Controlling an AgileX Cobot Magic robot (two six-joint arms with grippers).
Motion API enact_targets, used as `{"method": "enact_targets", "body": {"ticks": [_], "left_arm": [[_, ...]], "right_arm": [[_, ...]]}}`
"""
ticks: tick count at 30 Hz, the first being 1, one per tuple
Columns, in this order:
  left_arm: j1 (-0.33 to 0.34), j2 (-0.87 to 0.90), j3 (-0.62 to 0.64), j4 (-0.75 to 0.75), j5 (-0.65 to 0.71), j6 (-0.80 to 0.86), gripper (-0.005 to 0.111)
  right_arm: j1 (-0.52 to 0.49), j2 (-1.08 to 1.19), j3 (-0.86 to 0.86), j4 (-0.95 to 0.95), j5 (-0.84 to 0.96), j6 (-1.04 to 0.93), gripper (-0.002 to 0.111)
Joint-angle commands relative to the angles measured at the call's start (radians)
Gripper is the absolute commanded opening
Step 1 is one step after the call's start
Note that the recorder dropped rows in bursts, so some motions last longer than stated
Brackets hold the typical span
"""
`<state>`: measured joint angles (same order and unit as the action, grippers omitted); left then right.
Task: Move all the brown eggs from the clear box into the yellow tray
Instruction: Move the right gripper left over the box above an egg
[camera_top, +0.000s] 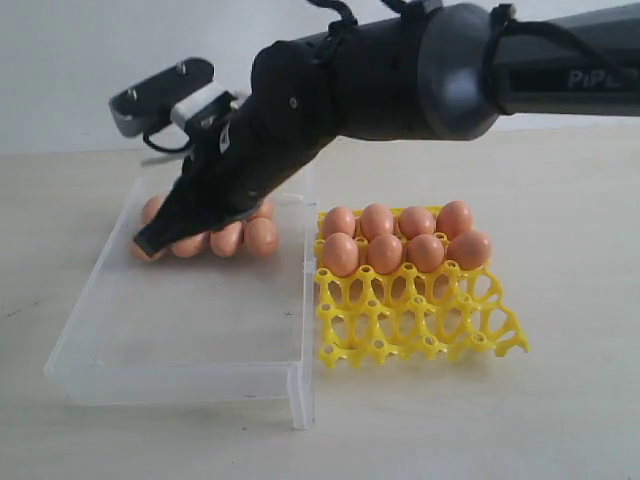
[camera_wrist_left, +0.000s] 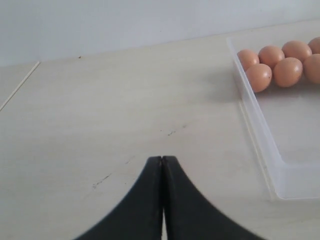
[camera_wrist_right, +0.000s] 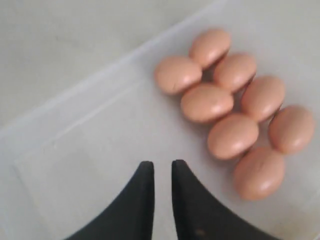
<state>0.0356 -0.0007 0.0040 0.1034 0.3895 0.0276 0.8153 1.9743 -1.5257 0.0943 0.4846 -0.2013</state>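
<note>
black arm (camera_top: 450, 70) lettered "pip…", cropped; right claw (camera_wrist_right: 162, 166) ajar near brown eggs (camera_wrist_right: 232, 135)

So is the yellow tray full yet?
Half full: eight brown eggs fill two rear rows of the yellow tray; its two front rows are empty.

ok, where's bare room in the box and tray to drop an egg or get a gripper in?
Free: in the yellow tray, the two near rows, in front of eight filled cells; in the clear box, the floor from the egg cluster to the near wall. Crowded: the box's far end, eight brown eggs packed together, right gripper at them.
</note>
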Motion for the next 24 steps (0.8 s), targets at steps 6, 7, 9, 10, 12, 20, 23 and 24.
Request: {"method": "enact_targets", "body": {"ticks": [6,7,9,10,12,20,23,24], "left_arm": [[-0.006,0.001,-0.004,-0.002,-0.009,-0.005,0.0],[-0.006,0.001,-0.004,-0.002,-0.009,-0.005,0.0],[-0.006,0.001,-0.004,-0.002,-0.009,-0.005,0.0],[-0.006,0.001,-0.004,-0.002,-0.009,-0.005,0.0],[-0.006,0.001,-0.004,-0.002,-0.009,-0.005,0.0],[-0.006,0.001,-0.004,-0.002,-0.009,-0.005,0.0],[-0.006,0.001,-0.004,-0.002,-0.009,-0.005,0.0],[-0.006,0.001,-0.004,-0.002,-0.009,-0.005,0.0]], "right_arm": [[-0.103,0.125,-0.198,0.003,-0.089,0.223,0.053],[-0.115,0.151,-0.224,0.003,-0.087,0.251,0.053],[-0.13,0.196,-0.268,0.001,-0.081,0.283,0.053],[-0.132,0.221,-0.293,0.001,-0.066,0.283,0.053],[-0.136,0.265,-0.338,-0.004,-0.025,0.283,0.053],[-0.149,0.42,-0.503,-0.207,0.119,0.568,0.053],[-0.156,0.449,-0.548,-0.27,0.154,0.643,0.053],[-0.159,0.461,-0.563,-0.28,0.169,0.655,0.053]]}}
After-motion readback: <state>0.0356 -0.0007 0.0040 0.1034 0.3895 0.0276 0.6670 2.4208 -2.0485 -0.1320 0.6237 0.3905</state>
